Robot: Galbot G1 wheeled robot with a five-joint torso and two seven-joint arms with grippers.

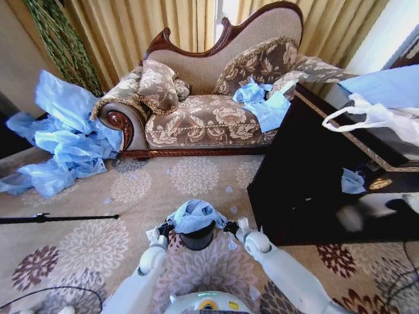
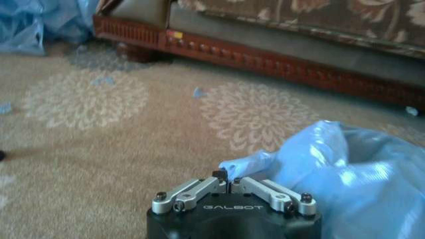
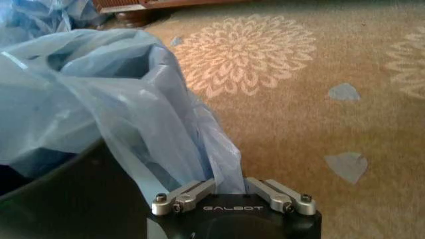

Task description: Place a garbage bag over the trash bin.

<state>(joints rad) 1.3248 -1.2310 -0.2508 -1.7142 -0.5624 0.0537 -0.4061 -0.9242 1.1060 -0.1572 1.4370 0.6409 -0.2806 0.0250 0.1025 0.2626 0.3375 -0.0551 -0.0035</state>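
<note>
We record a tan carpet [image 1: 137,196] with pale flower medallions as the bearing surface. The black trash bin [image 1: 197,237] stands directly on it, just ahead of the robot. A carved sofa [image 1: 209,121] rests at the far edge, with a heap of blue bags [image 1: 69,140] beside its left end. Small blue scraps [image 3: 347,165] lie scattered on the pile. A dark cabinet [image 1: 308,190] stands at right.

A floral carved-wood sofa [image 1: 209,98] stands on flower-patterned carpet [image 1: 98,196] before gold curtains [image 1: 131,26], beside a dark cabinet [image 1: 308,190].
</note>
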